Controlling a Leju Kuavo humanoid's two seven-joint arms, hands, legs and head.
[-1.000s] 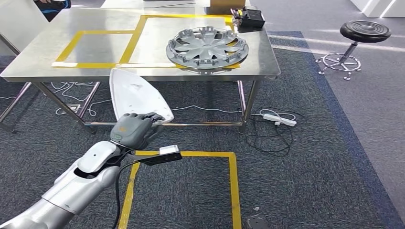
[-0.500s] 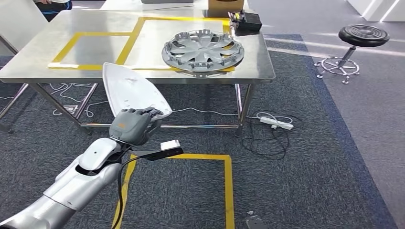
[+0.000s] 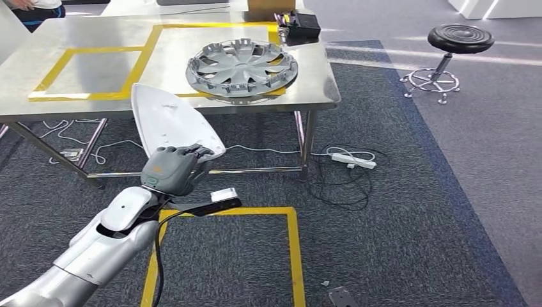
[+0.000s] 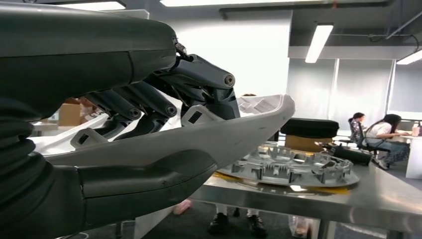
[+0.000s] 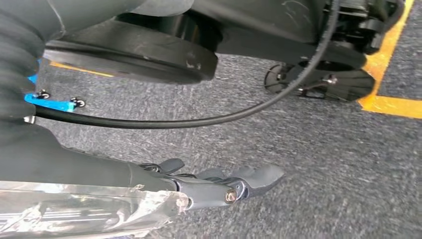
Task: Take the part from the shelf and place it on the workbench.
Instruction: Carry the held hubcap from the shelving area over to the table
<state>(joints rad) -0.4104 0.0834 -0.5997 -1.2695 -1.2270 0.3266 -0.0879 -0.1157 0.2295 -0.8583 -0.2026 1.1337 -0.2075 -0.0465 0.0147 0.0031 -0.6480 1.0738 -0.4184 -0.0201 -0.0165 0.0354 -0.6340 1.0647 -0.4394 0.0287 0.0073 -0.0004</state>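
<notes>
Head view: the whole scene has slid leftward across the last second, so the robot is turning or stepping near the workbench [image 3: 307, 89], not moving things. Left hand [image 3: 171, 169] grips the white part [image 3: 169, 121], raised short of the bench edge, beside the hubcap [image 3: 241, 66].

Left wrist view: fingers [image 4: 149, 97] above, thumb under the part [image 4: 239, 124].

Right wrist view: right hand [image 5: 219, 186] hangs over carpet, fingers extended and apart, empty.

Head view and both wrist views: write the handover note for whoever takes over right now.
Left hand: grips the white part, carried short of the workbench.
Right hand: hangs over the carpet, fingers extended, holding nothing.
A hubcap already lies on the workbench.
Done: part in hand, off the shelf.
Left: close the gap and set the part on the workbench.
</notes>
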